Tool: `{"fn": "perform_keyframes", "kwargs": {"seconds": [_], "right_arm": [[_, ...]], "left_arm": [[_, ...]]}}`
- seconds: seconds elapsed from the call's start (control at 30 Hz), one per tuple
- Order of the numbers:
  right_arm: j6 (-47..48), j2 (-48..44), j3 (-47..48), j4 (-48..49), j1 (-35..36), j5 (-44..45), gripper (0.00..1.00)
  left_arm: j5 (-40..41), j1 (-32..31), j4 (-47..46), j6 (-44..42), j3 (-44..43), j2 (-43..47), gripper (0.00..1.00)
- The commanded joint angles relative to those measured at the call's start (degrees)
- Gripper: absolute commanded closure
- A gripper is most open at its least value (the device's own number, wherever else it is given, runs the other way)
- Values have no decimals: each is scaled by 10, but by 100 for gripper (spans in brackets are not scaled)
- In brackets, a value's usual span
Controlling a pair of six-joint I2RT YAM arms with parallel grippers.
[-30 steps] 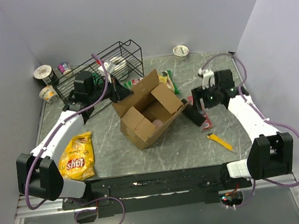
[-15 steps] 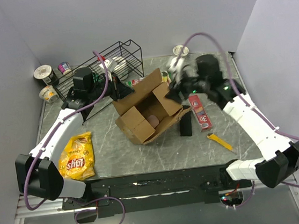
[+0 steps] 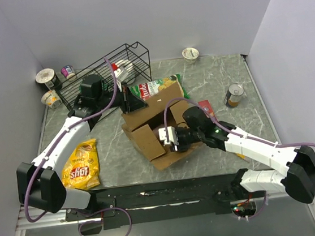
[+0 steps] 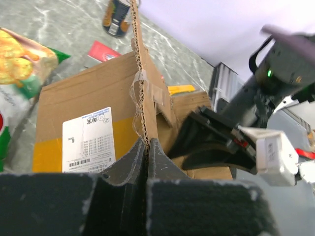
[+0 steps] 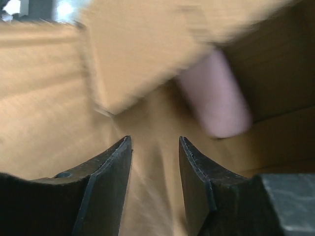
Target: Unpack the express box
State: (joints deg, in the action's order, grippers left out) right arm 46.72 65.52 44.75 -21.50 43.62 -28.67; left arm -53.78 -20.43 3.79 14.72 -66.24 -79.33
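On the left of the desk (image 3: 210, 78), my left fingers (image 4: 127, 168) stay pinched shut on an upright flap of the express box (image 3: 154, 103), which sits mid-desk. The right fingers (image 5: 106, 177), at the far flap half a second ago, are now inside the box. They are parted and empty, just beside a pink roll (image 5: 216, 105). I judge that the next item is about to be taken.

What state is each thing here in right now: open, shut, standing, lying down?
box: open, one flap pinched upright.
left gripper: shut on that box flap.
right gripper: open, reaching into the box.
pink tube: lying inside the box.
can: standing upright.
yellow chip bag: lying flat.
green chip bag: lying flat behind the box.
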Motion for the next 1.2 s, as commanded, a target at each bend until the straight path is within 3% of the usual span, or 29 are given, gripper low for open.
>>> {"fn": "perform_keyframes", "kwargs": {"seconds": [0.0,0.13,0.33,0.57,0.7,0.8,0.87,0.93,0.97,1.07,1.17], "right_arm": [[49,-5,29,83,-2,40,48],[107,33,51,87,-3,29,40],[204,94,121,-1,-1,17,31],[295,194,187,-106,0,7,18],[302,223,182,-90,0,12,15],[292,248,173,-48,0,19,14],[291,271,167,-14,1,26,14],[280,300,168,7,0,35,14],[277,312,174,22,0,49,14],[247,356,188,66,3,87,13],[271,410,227,6,4,88,15]], "left_arm": [[-37,4,-3,-2,8,14,99],[-83,6,-33,42,11,-4,99],[-196,27,-223,240,21,-58,99],[-258,35,-250,312,-18,-134,99],[-269,39,-350,398,-21,-159,99],[-278,46,-466,494,-24,-192,99],[-268,57,-597,601,-21,-220,99],[-256,67,-669,690,-21,-250,99],[-253,69,-701,702,-24,-257,99],[-252,72,-696,703,-41,-275,99],[-244,75,-716,722,-48,-289,99]]}}
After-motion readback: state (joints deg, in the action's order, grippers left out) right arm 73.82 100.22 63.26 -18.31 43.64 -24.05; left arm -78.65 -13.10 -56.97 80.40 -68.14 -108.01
